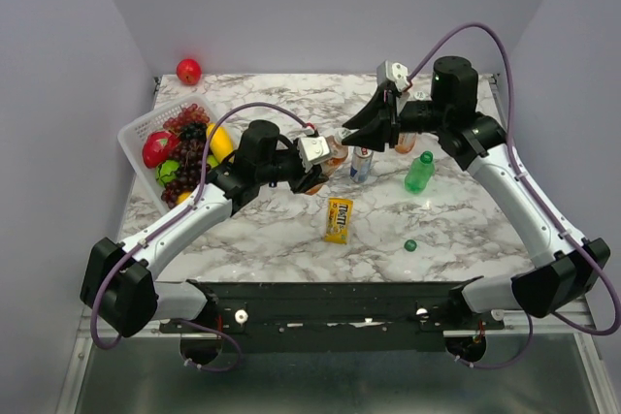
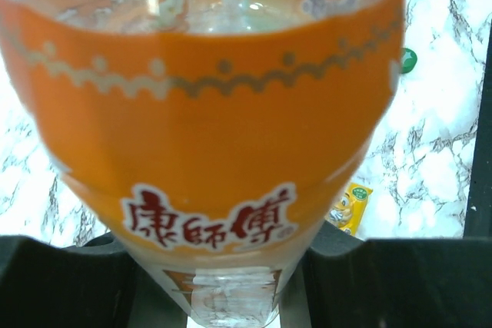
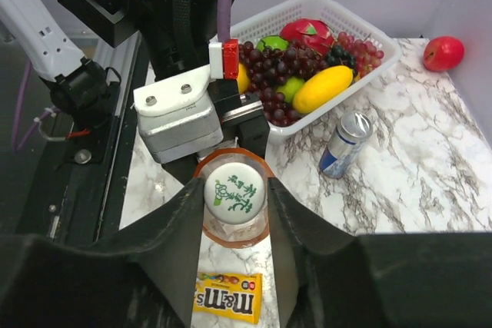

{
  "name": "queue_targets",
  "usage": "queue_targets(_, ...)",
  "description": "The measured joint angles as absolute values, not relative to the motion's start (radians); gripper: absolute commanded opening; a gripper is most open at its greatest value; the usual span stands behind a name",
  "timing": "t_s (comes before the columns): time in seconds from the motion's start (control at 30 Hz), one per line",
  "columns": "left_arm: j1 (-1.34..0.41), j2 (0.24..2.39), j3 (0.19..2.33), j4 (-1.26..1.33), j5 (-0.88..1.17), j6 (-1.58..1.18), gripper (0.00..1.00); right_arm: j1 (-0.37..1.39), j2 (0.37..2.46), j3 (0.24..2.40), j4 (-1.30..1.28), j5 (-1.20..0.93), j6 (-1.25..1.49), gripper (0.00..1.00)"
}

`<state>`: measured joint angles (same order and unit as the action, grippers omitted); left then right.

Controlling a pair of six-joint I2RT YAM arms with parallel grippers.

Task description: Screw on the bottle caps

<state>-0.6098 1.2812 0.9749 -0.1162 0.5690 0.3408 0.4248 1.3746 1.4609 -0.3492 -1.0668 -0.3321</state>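
Place: a robot test cell in a lab, not a home.
Walls: plain grey panels (image 1: 320, 7) box in the desk on three sides.
Desk: marble-patterned top (image 1: 466, 230); two cabled arms (image 1: 184, 220) bolted to a black rail (image 1: 330, 302).
Props: fruit basket (image 1: 146, 121), snack pack (image 1: 339, 219), drink can (image 1: 361, 164).

The clear plastic bottle with the orange label (image 2: 231, 151) overfills the left wrist view, top and sides cut off, blurred. From above, the left tool (image 1: 325, 172) and right tool (image 1: 347, 139) hide most of it.
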Motion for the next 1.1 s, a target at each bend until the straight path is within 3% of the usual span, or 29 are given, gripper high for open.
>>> queue_targets(0.1, -0.609, 1.281, 0.975, -0.106, 0.570, 0.319, 0.00, 0.424, 1.382, 1.461, -0.325, -1.079, -0.287, 0.22)
queue_targets(0.3, -0.640, 1.279, 0.950, -0.019, 0.462, 0.218, 0.00, 0.429, 1.376, 1.419, -0.204, -1.046, -0.178, 0.10)
queue_targets(0.57, -0.831, 1.285, 0.867, 0.214, -0.109, 0.165, 0.00, 0.488, 1.264, 1.292, -0.068, -0.807, -0.094, 0.07)
queue_targets(0.87, -0.861, 1.314, 0.868, 0.312, -0.287, 0.161, 0.02, 0.544, 1.249, 1.281, -0.017, -0.629, -0.060, 0.05)
queue_targets(0.9, -0.862, 1.315, 0.868, 0.310, -0.288, 0.159, 0.18, 0.545, 1.249, 1.279, -0.017, -0.622, -0.057, 0.05)
queue_targets(0.93, -0.862, 1.316, 0.868, 0.305, -0.287, 0.158, 0.60, 0.546, 1.249, 1.277, -0.017, -0.617, -0.055, 0.04)
queue_targets(0.97, -0.862, 1.316, 0.868, 0.302, -0.286, 0.158, 0.77, 0.546, 1.249, 1.276, -0.018, -0.613, -0.053, 0.04)
queue_targets(1.03, -0.859, 1.315, 0.868, 0.289, -0.267, 0.170, 0.99, 0.546, 1.252, 1.279, -0.031, -0.601, -0.058, 0.02)
queue_targets(1.1, -0.849, 1.306, 0.869, 0.280, -0.224, 0.168, 0.99, 0.549, 1.272, 1.308, -0.080, -0.585, -0.083, 0.01)
